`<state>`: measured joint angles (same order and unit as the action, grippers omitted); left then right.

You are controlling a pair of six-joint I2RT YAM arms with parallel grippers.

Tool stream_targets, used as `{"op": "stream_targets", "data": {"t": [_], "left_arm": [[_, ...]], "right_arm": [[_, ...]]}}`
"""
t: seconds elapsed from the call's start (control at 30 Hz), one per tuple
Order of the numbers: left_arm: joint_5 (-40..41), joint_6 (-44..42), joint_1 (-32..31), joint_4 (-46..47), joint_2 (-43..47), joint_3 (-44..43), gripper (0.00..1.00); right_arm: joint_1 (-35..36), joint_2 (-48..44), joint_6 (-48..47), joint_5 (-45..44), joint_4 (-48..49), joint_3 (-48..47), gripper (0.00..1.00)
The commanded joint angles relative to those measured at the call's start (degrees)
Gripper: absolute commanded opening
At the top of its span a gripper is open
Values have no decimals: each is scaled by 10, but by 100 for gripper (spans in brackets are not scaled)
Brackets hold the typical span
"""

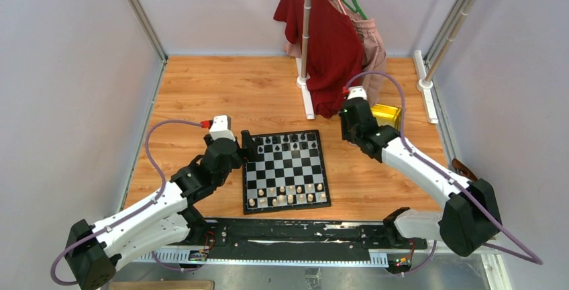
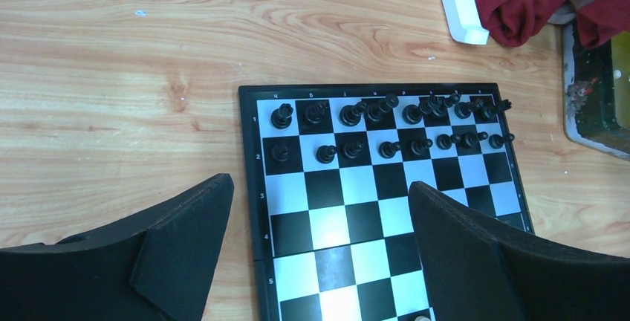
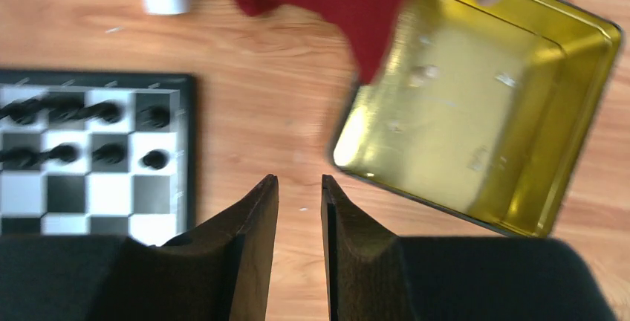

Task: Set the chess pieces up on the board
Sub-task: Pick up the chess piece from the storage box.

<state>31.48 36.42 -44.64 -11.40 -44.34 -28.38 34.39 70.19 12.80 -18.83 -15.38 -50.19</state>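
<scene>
The board lies on the wooden table between the arms. Black chess pieces fill its two far rows and cream chess pieces stand on its two near rows. My left gripper hovers at the board's far-left corner. In the left wrist view this gripper is wide open over bare squares of the board, with the black pieces beyond it. My right gripper hangs between the board and the tin. Its jaws stand a narrow gap apart with only wood between them.
A shiny yellow tin lies open to the right of the board, with a small pale blurred thing inside. A red garment hangs from a rack with a white base behind the board. A black rail runs along the near edge.
</scene>
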Motion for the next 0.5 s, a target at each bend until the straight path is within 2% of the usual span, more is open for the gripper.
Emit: {"op": "stream_targets", "data": {"t": [0.0, 0.23, 0.47], "left_arm": [[-6, -6, 3, 34, -19, -15, 94], [-17, -6, 3, 53, -49, -17, 94], [-16, -11, 3, 62, -59, -17, 94]], "right_arm": [[-90, 10, 28, -7, 7, 18, 32], [-188, 54, 35, 34, 46, 23, 32], [-220, 125, 46, 40, 67, -5, 32]]}}
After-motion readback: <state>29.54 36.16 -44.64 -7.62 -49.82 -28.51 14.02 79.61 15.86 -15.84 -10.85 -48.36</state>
